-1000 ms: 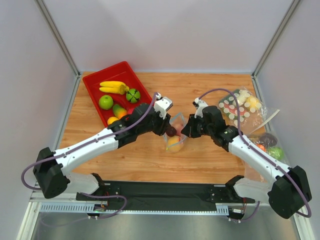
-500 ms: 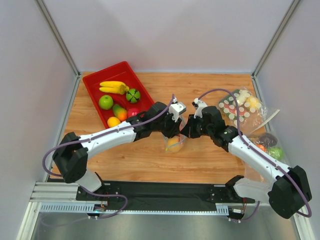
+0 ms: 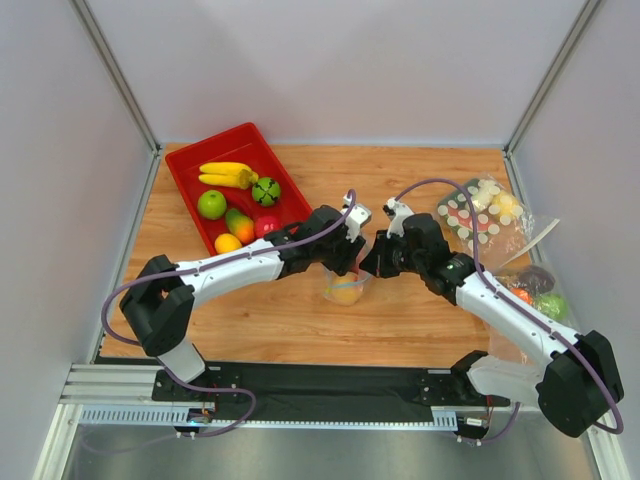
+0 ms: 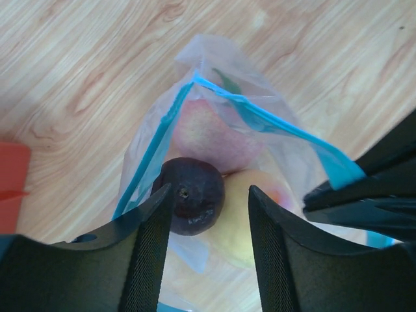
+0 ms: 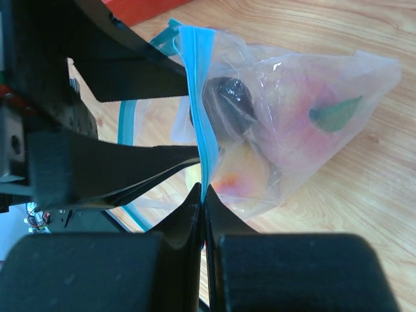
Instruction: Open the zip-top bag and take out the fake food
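Note:
The zip-top bag (image 3: 347, 287) stands open at mid-table, its blue strip (image 4: 260, 120) spread wide. Inside lies the fake food: a dark purple fruit (image 4: 192, 201), a pink one (image 4: 208, 133) and a yellow-orange one (image 4: 250, 218). My left gripper (image 4: 210, 195) is open, its fingers (image 4: 149, 253) reaching down into the bag's mouth; the purple fruit sits against the left finger, and nothing is clamped. My right gripper (image 5: 203, 195) is shut on the blue strip (image 5: 198, 97) at the bag's right rim, holding it up. From above, both grippers (image 3: 350, 250) (image 3: 372, 262) meet over the bag.
A red tray (image 3: 190, 175) at the back left holds bananas (image 3: 225, 175), a green apple (image 3: 211, 204) and other fruit. A bigger crinkly bag (image 3: 480, 215) lies at the right, with dark and green items (image 3: 540, 290) near the right edge.
My left gripper has moved down from over the bag into its mouth. The right gripper has kept its hold on the strip.

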Robot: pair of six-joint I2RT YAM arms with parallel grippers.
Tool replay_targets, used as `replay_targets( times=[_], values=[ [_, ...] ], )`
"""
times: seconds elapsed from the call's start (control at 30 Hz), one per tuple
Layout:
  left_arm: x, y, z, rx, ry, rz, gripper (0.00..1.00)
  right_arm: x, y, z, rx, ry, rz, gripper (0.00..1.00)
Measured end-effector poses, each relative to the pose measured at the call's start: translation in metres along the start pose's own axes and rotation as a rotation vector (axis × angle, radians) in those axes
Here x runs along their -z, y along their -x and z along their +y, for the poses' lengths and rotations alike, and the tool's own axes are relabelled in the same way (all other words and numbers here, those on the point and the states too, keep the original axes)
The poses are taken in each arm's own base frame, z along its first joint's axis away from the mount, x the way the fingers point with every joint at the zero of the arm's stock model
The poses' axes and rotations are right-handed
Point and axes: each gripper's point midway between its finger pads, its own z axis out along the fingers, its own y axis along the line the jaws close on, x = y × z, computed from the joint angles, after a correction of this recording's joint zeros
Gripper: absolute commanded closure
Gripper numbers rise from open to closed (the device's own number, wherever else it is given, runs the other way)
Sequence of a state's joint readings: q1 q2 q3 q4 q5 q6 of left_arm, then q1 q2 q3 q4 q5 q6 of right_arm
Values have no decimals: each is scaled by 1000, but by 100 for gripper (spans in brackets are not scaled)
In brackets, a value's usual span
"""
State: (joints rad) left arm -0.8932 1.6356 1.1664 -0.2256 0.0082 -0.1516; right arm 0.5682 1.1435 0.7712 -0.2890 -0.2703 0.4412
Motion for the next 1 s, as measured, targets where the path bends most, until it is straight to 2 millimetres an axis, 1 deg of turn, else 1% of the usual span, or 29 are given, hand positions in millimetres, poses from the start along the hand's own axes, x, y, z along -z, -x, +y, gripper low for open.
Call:
replay_targets(
  times=[0.07, 0.23, 0.27, 0.3, 0.33, 0.37, 0.53, 0.67, 0.83, 1.0],
  values=[
    [-1, -2, 4, 0, 20, 7, 38, 0, 0, 1, 1, 3, -1, 100],
    [-1, -3, 8, 2, 44, 11, 33, 0, 0, 2, 1, 10, 1, 100],
    [-2, -4, 8, 2, 45, 12, 31, 0, 0, 2, 1, 13, 1, 100],
    [-3, -5, 8, 3, 46, 14, 23, 0, 1, 3, 2, 15, -1, 100],
    [-4, -6, 8, 2, 45, 15, 18, 0, 1, 3, 3, 17, -3, 100],
    [-6, -6, 8, 5, 45, 16, 17, 0, 2, 4, 4, 20, -4, 100],
    [-17, -13, 8, 22, 47, 27, 17, -1, -2, 3, 3, 24, 2, 100],
    [-24, -21, 10, 28, 55, 47, 19, -4, -8, 0, 1, 25, 12, 100],
    [-32, -28, 14, 39, 80, 65, 22, -11, -9, -2, -3, 27, 14, 100],
    [-40, -38, 17, 50, 94, 90, 23, -18, -16, -8, -12, 18, 30, 100]
  ],
)
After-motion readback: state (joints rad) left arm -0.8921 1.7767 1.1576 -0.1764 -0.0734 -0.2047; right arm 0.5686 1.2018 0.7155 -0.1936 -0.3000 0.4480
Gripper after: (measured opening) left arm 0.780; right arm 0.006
